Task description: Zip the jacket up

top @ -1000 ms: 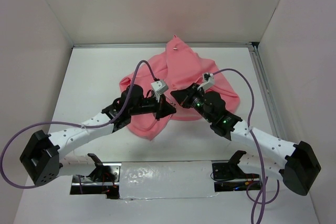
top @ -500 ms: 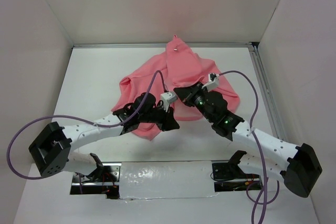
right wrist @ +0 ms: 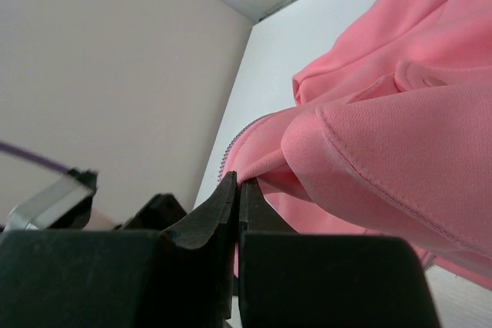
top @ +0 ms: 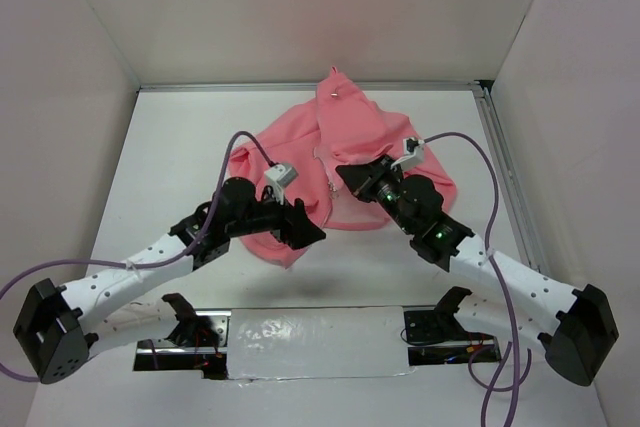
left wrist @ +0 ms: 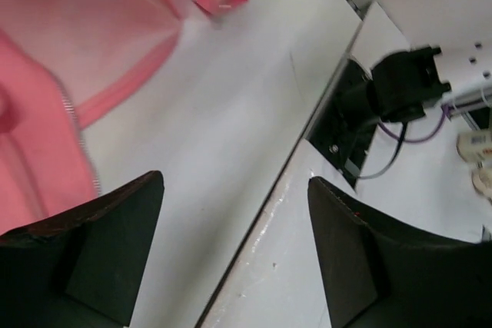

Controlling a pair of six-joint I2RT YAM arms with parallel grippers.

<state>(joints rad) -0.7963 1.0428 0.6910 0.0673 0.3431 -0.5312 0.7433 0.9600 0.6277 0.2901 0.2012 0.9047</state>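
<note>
The salmon-pink jacket [top: 350,137] lies crumpled at the middle of the white table, its hood toward the back wall. My left gripper [top: 306,232] hovers at the jacket's near hem, open, with only bare table between its fingers [left wrist: 115,236]. In the left wrist view the jacket [left wrist: 46,59] fills the upper left, a line of light zipper teeth [left wrist: 73,120] running down its edge. My right gripper [top: 341,176] is shut on the jacket's front edge; in the right wrist view the gripper [right wrist: 237,187] pinches a pink fold [right wrist: 369,136] just beside the zipper teeth [right wrist: 233,149].
White walls enclose the table on three sides, and a metal rail [top: 505,177] runs along its right edge. A taped white strip [top: 315,339] crosses the near edge between the two arm mounts. A purple cable [top: 470,142] loops over the jacket's right side.
My left gripper has opened and let go of the jacket's hem, and its arm has swung back to the left. The right gripper stays shut on the front edge, nudged slightly rightward.
</note>
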